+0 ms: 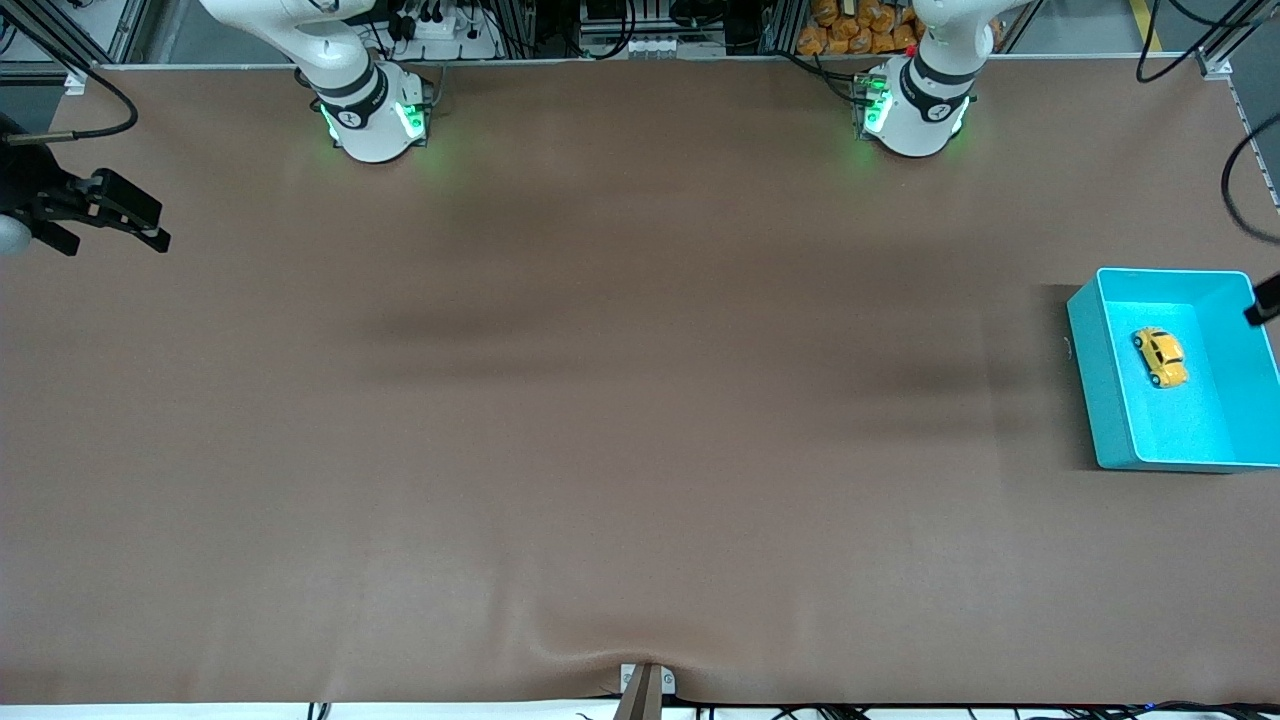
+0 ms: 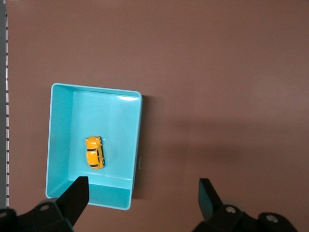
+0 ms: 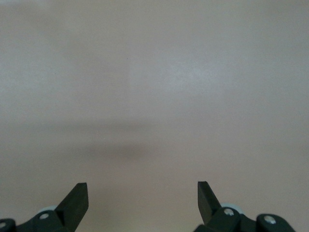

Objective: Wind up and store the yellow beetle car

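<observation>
The yellow beetle car point(image 1: 1160, 357) lies on the floor of the turquoise bin point(image 1: 1096, 385) at the left arm's end of the table. In the left wrist view the car point(image 2: 94, 152) sits in the bin point(image 2: 60, 140), free of any gripper. My left gripper point(image 2: 142, 188) is open and empty, high over the bin's edge and the table beside it; only a dark tip of it point(image 1: 1265, 300) shows in the front view. My right gripper point(image 1: 155, 228) waits open and empty over the right arm's end of the table, with bare table below it in its wrist view point(image 3: 142, 191).
The brown mat point(image 1: 620, 400) covers the table. The two arm bases point(image 1: 375, 115) point(image 1: 915, 105) stand along the edge farthest from the front camera. A small bracket point(image 1: 645, 685) sits at the nearest edge. Cables hang past the corner near the bin point(image 1: 1240, 190).
</observation>
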Controlling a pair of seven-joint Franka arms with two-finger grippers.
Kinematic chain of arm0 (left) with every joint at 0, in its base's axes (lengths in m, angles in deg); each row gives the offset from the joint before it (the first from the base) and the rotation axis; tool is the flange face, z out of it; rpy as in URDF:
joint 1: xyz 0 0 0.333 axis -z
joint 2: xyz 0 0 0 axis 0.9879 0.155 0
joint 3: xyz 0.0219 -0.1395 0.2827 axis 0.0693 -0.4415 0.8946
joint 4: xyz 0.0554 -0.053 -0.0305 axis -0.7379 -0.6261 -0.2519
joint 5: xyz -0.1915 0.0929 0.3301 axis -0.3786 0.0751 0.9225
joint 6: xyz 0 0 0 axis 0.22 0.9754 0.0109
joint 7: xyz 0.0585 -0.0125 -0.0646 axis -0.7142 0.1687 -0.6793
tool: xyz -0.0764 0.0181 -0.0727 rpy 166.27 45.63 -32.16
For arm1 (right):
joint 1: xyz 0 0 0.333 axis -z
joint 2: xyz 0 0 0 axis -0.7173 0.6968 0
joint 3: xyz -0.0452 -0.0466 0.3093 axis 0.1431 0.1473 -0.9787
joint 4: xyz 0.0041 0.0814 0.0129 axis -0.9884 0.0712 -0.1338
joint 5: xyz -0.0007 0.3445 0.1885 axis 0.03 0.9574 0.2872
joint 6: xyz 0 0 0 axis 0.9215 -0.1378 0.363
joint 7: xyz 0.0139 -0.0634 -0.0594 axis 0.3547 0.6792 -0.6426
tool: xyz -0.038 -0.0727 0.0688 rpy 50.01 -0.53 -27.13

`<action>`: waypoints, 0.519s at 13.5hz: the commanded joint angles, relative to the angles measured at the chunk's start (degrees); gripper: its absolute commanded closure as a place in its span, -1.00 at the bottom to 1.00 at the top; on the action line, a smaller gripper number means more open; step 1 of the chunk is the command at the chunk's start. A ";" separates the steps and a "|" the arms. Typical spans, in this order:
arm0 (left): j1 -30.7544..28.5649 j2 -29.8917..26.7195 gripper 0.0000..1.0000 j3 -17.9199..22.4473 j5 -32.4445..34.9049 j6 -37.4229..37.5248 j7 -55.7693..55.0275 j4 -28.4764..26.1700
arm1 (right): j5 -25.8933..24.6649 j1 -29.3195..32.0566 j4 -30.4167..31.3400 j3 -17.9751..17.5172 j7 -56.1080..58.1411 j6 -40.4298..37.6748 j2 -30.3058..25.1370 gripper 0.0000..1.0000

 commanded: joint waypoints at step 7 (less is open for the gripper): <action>3.99 -3.99 -1.00 -8.47 -1.41 10.16 -0.03 2.27 | 0.82 -0.83 1.11 0.71 0.46 0.53 -1.57 -1.00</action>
